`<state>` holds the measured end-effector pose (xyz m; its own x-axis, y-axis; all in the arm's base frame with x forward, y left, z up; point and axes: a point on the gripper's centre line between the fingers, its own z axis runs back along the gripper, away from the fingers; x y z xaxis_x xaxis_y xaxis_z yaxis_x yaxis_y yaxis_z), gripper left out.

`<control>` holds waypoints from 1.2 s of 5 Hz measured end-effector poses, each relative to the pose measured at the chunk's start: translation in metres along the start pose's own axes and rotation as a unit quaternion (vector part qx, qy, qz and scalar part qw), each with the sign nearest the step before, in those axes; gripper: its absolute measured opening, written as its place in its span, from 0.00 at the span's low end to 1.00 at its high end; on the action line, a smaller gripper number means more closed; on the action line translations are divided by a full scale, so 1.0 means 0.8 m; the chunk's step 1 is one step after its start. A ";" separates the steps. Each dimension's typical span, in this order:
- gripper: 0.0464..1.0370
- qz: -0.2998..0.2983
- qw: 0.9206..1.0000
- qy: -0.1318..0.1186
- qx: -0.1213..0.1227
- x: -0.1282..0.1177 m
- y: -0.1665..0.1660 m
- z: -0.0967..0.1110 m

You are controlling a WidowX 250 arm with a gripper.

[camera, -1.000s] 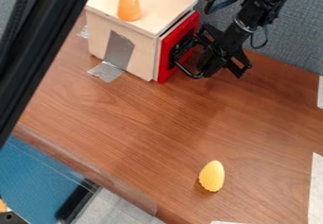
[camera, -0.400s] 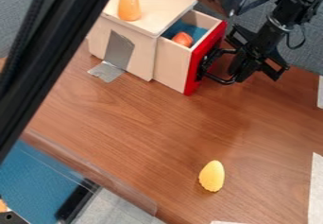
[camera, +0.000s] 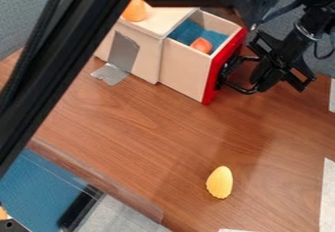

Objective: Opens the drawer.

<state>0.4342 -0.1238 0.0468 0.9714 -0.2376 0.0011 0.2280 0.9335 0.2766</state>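
Note:
The black gripper (camera: 265, 72) is at the upper right, on the outer side of the drawer's red front (camera: 224, 67), right up against its black handle (camera: 239, 87). It has hold of the handle. The drawer (camera: 186, 71) stands well out of the wooden cabinet (camera: 171, 18), its light wooden side exposed. Inside the drawer are a blue lining and an orange-red object (camera: 202, 45).
An orange piece (camera: 135, 11) stands on the cabinet top. Grey tape (camera: 110, 73) runs from the cabinet to the table (camera: 147, 128). A yellow object (camera: 220, 182) lies near the front. The black arm crosses the upper left.
The drawer, closed at first, has slid out toward the right, showing its inside and the orange-red object. The gripper has moved right and slightly down together with the red front.

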 end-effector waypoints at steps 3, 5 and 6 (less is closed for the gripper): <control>0.37 -0.005 1.000 -0.011 -0.011 0.003 -0.008 -0.001; 0.94 0.010 0.998 -0.051 -0.041 -0.005 0.004 0.063; 0.96 0.028 0.995 -0.069 -0.068 -0.012 0.024 0.092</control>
<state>0.4240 -0.1236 0.1226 0.9666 -0.2100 0.1470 0.1899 0.9718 0.1395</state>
